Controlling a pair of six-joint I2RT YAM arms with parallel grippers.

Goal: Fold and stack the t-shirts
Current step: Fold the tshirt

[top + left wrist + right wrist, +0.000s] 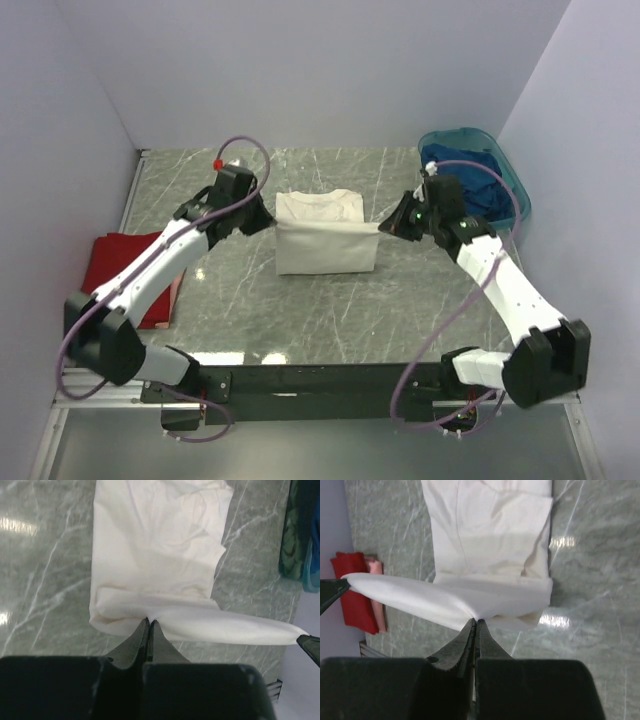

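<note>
The cream-white t-shirt [325, 240] lies partly folded at the middle of the table [400, 310]. The left gripper [150, 622] has its jaws pressed together on the cloth at the shirt's 9 o'clock edge, and the right gripper [476, 622] is pinched tight on it at 3 o'clock, with the near fold stretched taut between them. The red t-shirt [125, 265] lies at the table's 9 o'clock edge, well apart, and the dark blue t-shirt [480, 180] sits in the teal basin [518, 190] at about 2 o'clock.
</note>
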